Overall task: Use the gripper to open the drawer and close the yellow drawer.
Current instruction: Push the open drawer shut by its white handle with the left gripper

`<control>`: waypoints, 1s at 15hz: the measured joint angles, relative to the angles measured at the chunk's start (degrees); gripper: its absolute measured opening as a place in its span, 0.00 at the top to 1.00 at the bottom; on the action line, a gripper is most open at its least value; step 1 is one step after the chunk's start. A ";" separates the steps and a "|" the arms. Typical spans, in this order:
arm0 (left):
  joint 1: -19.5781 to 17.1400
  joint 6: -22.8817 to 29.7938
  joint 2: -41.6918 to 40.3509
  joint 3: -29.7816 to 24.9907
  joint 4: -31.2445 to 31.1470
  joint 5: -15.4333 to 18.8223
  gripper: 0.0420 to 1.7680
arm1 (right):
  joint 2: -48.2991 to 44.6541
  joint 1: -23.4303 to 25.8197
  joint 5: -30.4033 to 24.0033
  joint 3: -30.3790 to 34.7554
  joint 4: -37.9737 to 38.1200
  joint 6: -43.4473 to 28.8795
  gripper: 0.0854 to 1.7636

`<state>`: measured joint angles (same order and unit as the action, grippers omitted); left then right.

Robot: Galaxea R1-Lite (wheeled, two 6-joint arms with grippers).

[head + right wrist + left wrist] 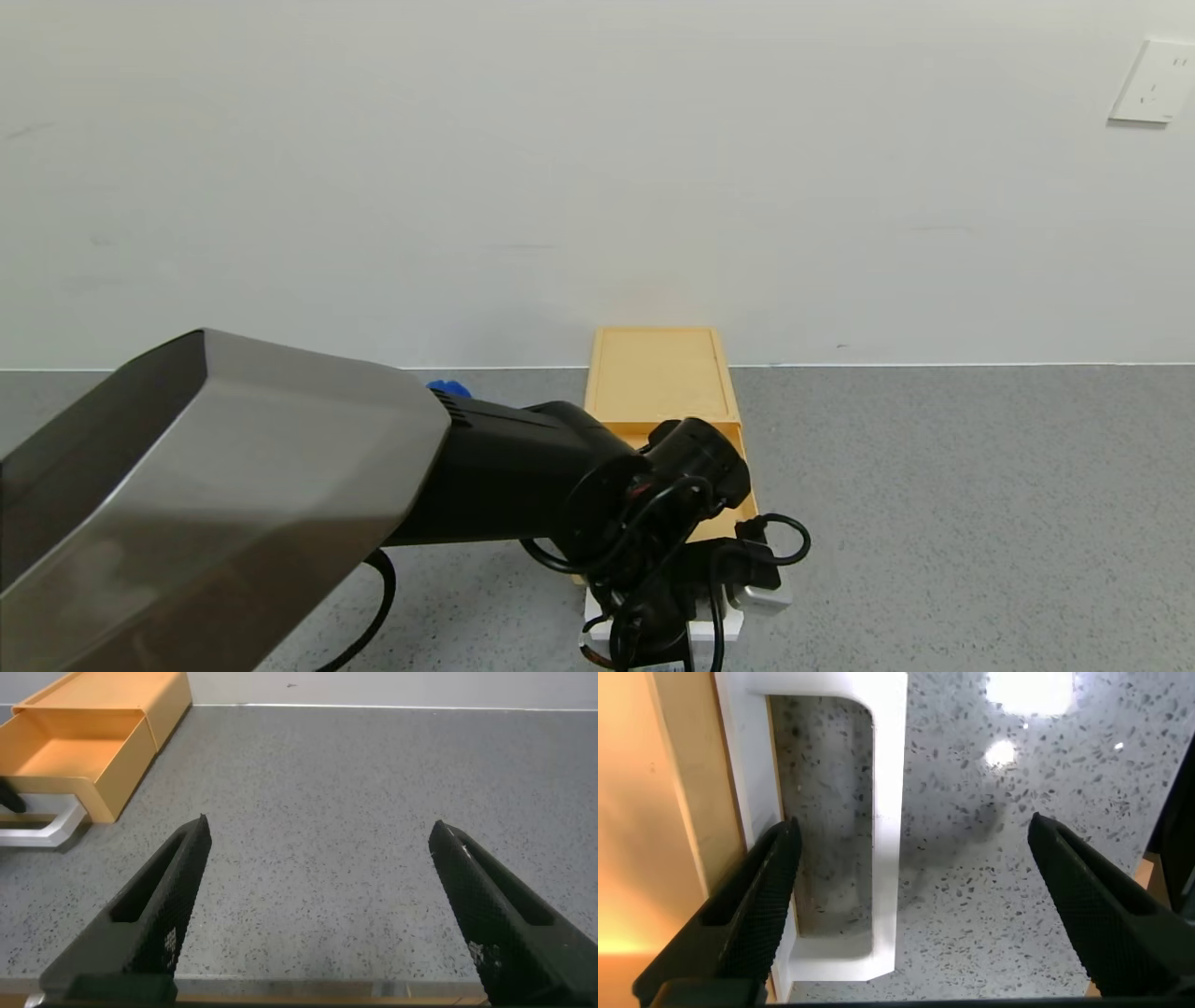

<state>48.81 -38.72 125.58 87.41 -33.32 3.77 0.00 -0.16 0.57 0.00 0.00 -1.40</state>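
Note:
The yellow case point(658, 373) stands against the wall, and its pale-yellow drawer point(724, 527) is pulled out toward me. The white loop handle point(730, 625) is at the drawer's front. My left gripper point(653, 644) hangs over the handle, mostly hidden under its own wrist and cables. In the left wrist view the left gripper point(910, 905) is open. The handle's outer bar point(887, 812) lies between the fingers, untouched, beside the drawer front point(654, 840). My right gripper point(318, 896) is open and empty over bare counter, with the open drawer point(65, 756) and its handle point(47, 831) off to one side.
A blue object point(450, 387) peeks out behind the left arm, next to the case. The grey speckled counter point(980, 513) stretches to the right of the drawer. A wall socket point(1153, 82) is high on the right. The wall stands just behind the case.

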 joint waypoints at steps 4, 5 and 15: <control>-0.63 -0.87 0.94 2.67 -2.35 -0.94 0.01 | 0.00 0.00 -0.02 0.00 0.00 0.00 0.03; -0.88 -0.98 1.18 3.74 -3.30 -0.96 0.01 | 0.00 0.00 -0.02 0.00 0.00 0.00 0.03; -2.90 -3.07 4.39 10.85 -5.55 -1.13 0.02 | 0.00 0.00 0.00 0.00 0.00 0.00 0.03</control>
<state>45.91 -41.79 129.96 98.26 -38.86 2.63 0.00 -0.16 0.57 0.00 0.00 -1.40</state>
